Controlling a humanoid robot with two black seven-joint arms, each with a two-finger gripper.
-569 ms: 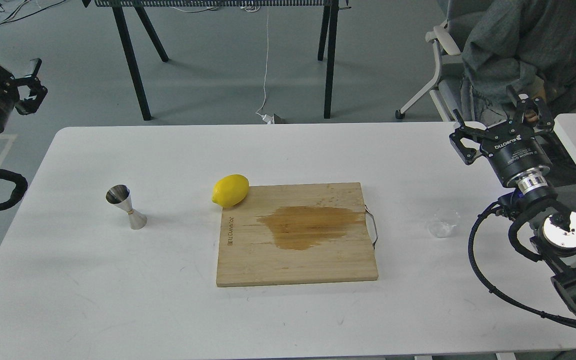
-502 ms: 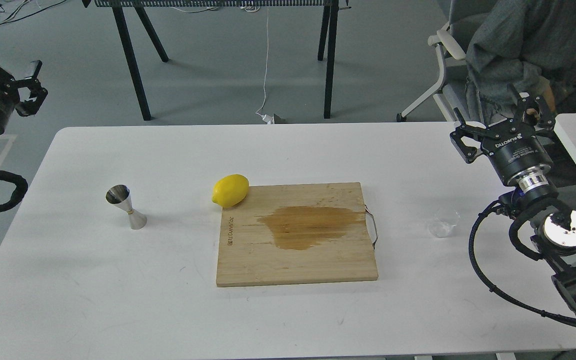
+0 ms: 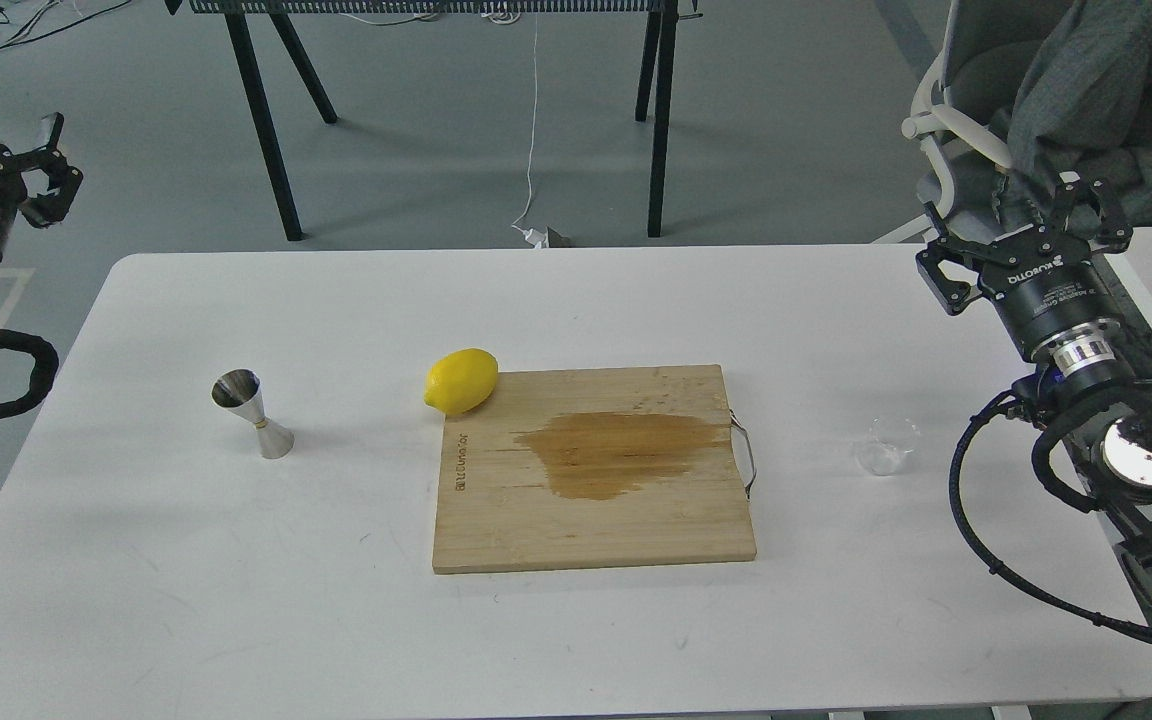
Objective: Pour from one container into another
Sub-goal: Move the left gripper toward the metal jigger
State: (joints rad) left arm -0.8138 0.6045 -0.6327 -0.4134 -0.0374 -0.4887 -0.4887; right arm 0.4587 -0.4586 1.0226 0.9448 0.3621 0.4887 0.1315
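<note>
A small clear cup (image 3: 887,446) stands on the white table (image 3: 336,600) at the right, to the right of the cutting board. The steel hourglass jigger (image 3: 252,413) stands upright at the left of the table. My right gripper (image 3: 1026,230) hovers open above the table's far right edge, well behind and to the right of the cup, with nothing between its fingers. My left gripper (image 3: 44,170) is open off the table's far left, far from the jigger, also holding nothing.
A wooden cutting board (image 3: 591,470) with a brown wet stain lies mid-table. A yellow lemon (image 3: 461,381) rests at its far left corner. A seated person and a chair (image 3: 946,100) are behind the right gripper. Black table legs stand beyond.
</note>
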